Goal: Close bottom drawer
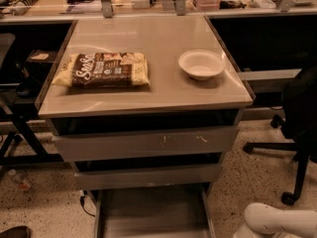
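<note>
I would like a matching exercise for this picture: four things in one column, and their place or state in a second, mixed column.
1 snack bag
2 white bowl
3 bottom drawer
4 office chair

a pulled open, lowest
b tabletop, right side
c stands at far right
d tabletop, left side

Pairs: 1-d, 2-b, 3-a, 4-c.
The gripper is not in view; only a white arm part shows, bottom right.

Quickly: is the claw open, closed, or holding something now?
Claw: not in view, so it cannot be told; only a white arm part shows at the lower right, beside the open bottom drawer.
</note>
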